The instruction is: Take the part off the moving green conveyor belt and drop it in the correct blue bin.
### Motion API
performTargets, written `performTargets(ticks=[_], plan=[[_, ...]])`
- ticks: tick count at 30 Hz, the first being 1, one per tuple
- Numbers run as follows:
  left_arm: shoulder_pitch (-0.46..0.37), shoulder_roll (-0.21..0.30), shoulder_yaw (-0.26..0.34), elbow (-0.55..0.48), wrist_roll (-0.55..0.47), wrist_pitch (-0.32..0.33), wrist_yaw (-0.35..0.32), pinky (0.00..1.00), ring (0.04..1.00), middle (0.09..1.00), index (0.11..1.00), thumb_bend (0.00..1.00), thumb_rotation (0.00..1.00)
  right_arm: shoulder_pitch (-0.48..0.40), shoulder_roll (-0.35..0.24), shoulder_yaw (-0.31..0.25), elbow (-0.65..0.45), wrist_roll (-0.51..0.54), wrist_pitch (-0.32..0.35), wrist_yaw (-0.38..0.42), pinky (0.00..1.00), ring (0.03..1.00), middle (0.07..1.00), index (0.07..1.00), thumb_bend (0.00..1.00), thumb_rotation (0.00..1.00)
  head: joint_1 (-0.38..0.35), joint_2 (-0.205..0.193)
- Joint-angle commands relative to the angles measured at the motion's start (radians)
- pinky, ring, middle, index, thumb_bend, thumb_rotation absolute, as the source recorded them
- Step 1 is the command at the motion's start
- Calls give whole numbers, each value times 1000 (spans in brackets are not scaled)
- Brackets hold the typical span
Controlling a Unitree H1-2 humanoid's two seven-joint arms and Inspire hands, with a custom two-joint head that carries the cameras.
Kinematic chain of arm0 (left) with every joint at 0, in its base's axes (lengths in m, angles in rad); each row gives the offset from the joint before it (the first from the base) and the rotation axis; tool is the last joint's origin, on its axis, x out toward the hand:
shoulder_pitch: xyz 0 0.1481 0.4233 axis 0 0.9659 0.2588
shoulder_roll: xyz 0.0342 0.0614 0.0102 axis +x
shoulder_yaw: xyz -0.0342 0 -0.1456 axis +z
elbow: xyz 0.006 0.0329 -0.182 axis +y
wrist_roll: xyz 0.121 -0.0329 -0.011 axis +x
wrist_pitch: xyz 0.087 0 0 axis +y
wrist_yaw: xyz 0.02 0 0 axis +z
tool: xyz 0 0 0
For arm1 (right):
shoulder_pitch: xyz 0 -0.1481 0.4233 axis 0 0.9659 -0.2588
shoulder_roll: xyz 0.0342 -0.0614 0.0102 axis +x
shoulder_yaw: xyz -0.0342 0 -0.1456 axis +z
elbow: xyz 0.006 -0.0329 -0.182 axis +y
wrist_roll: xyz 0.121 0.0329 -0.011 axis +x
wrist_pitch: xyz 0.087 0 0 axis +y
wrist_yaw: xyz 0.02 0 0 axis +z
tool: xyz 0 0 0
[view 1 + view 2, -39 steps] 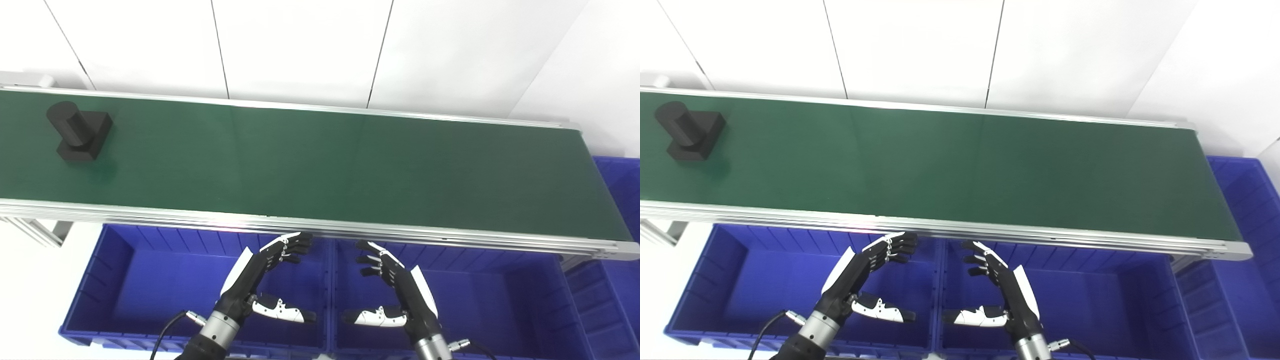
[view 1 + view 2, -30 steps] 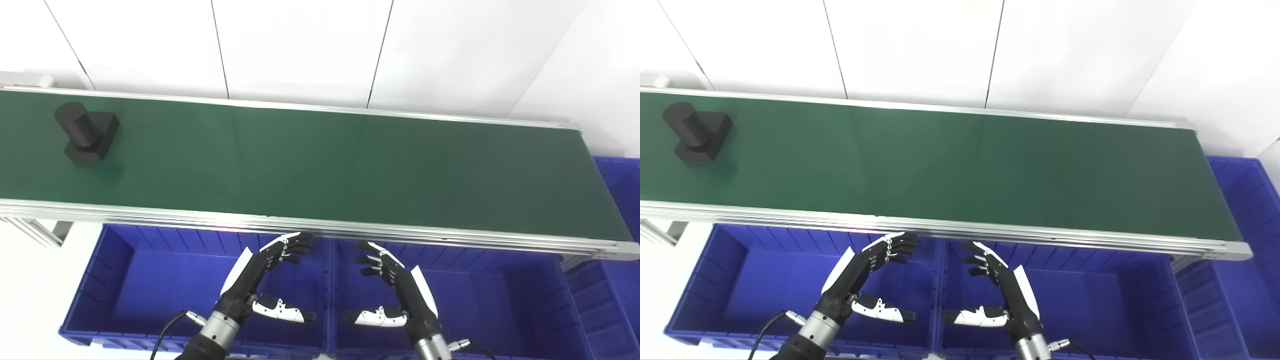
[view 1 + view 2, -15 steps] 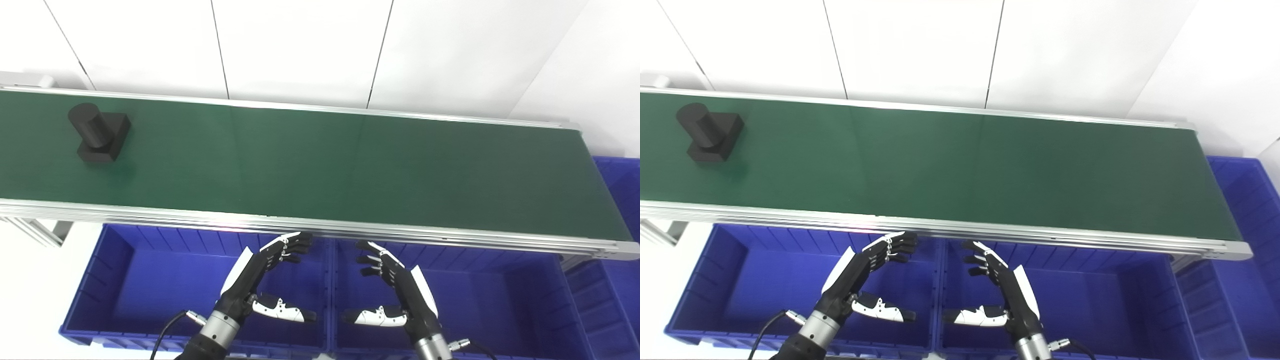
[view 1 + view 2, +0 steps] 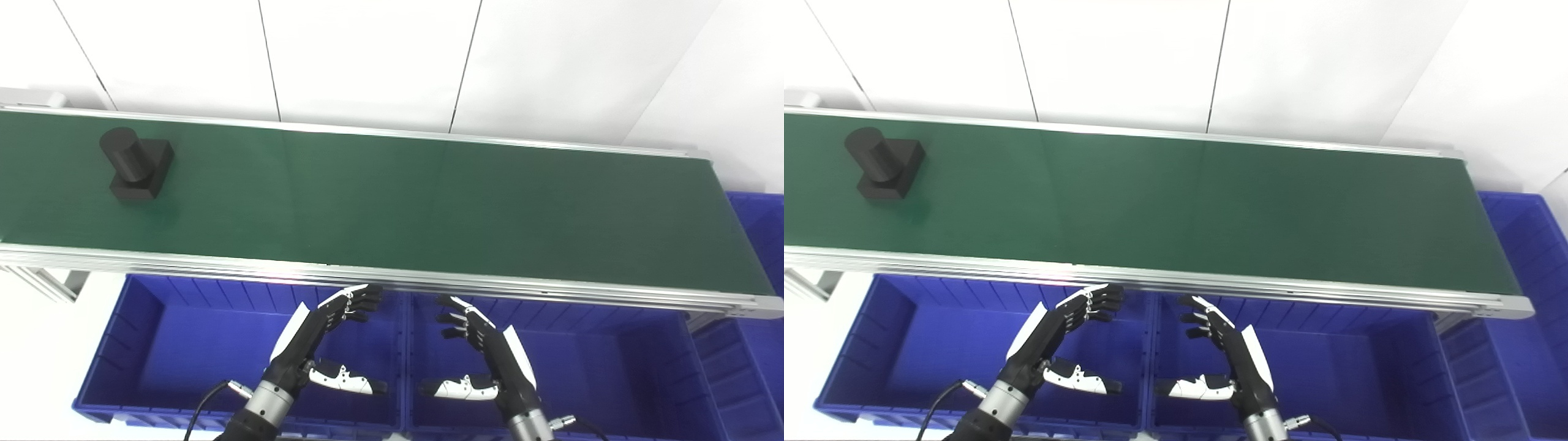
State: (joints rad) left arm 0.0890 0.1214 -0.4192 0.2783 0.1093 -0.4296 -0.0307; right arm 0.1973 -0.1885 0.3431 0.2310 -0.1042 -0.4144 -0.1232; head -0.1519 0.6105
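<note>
A black part [image 4: 136, 166], a short upright cylinder on a square base, rides on the green conveyor belt [image 4: 392, 196] near its left end. My left hand [image 4: 321, 346] is open and empty, held over the left blue bin [image 4: 165, 343] below the belt's near rail. My right hand [image 4: 484, 355] is open and empty over the middle blue bin [image 4: 588, 361]. Both hands face each other, far right of the part and below it.
A third blue bin [image 4: 759, 245] stands at the belt's right end. The belt's aluminium near rail [image 4: 392, 278] runs just above my fingertips. A white panelled wall [image 4: 367, 61] rises behind the belt. The belt frame leg [image 4: 52, 283] shows at lower left.
The black part has travelled to the right along the belt. Both hands have stayed where they were.
</note>
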Motion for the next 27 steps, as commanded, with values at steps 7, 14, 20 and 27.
performTargets(ticks=[7,14,20,27], plan=[[-41,0,-30,47,16,-40,54,677,749,785,787,979,24,-36,-9,23,56,-12,-56,-49,670,791,892,819,997,366,38,-103],[-70,-4,-61,116,9,-40,85,662,733,766,766,1000,39,-69,-32,67,117,-8,-56,-104,639,781,885,809,1000,348,86,-170],[-85,-12,-64,145,7,-40,86,646,727,764,753,1000,48,-82,-40,73,140,3,-56,-112,638,775,887,805,1000,343,102,-187],[-93,-15,-81,157,11,-40,106,640,718,754,750,1000,20,-91,-46,77,157,9,-56,-119,623,766,881,797,1000,345,116,-199]])
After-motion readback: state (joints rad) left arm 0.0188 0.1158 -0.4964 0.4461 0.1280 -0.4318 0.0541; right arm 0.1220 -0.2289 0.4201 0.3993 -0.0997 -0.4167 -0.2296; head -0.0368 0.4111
